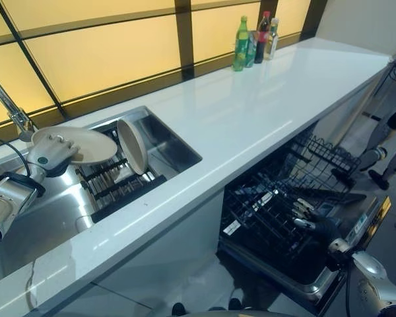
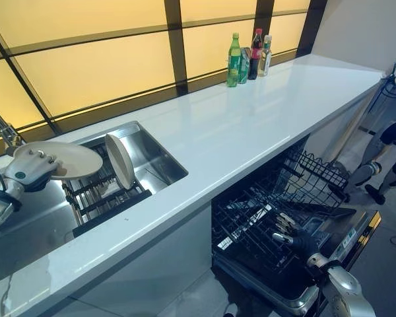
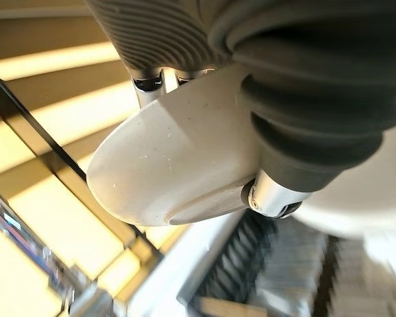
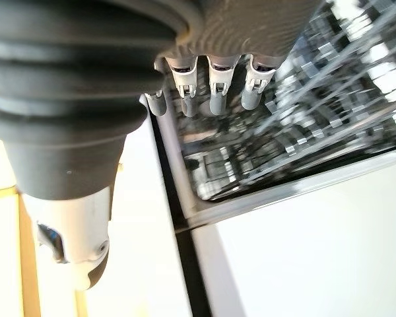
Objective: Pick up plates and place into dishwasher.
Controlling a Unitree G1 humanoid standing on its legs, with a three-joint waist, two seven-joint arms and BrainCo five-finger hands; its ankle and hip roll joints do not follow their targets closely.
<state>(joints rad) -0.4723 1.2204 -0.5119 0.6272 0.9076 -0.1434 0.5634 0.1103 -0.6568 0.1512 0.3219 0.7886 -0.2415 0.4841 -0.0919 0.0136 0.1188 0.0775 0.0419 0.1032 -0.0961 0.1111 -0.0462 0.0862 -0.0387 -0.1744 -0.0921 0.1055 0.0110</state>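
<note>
Your left hand (image 1: 51, 150) grips a plate (image 1: 86, 145) held flat above the sink (image 1: 168, 148), beside a second plate (image 1: 132, 145) standing upright in the sink rack (image 1: 115, 185), while your right hand (image 1: 310, 221) hovers with relaxed fingers over the dishwasher rack (image 1: 264, 211).

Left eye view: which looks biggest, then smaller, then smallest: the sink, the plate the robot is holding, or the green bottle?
1. The sink looks biggest.
2. The held plate, pinched by the left hand, comes next.
3. The green bottle looks smallest, though it stands farthest from the camera, so it looks smaller than it is.
</note>
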